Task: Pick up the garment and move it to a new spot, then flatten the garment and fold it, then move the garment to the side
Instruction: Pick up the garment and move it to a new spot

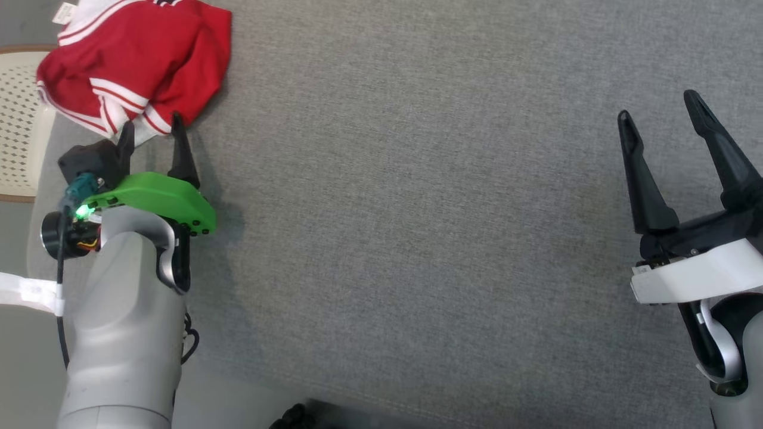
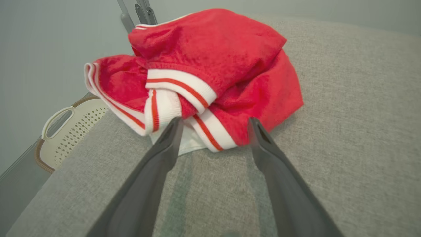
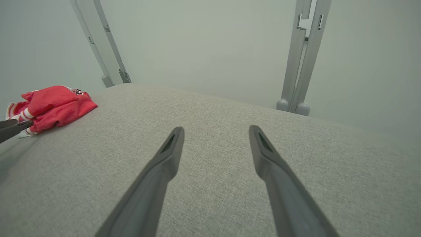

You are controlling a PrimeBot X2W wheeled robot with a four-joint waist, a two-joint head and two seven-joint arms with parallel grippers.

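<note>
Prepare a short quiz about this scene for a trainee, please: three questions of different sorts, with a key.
1. True or false: the crumpled red garment with white striped trim lies spread flat in the middle of the grey fabric surface.
2. Of the left gripper and the right gripper, which has its open fingers at the garment's edge? A) left B) right C) both
3. What stands beside the surface's left edge, near the garment?
Key: 1 false, it lies crumpled at the far left corner. 2 A. 3 the cream perforated plastic basket.
</note>
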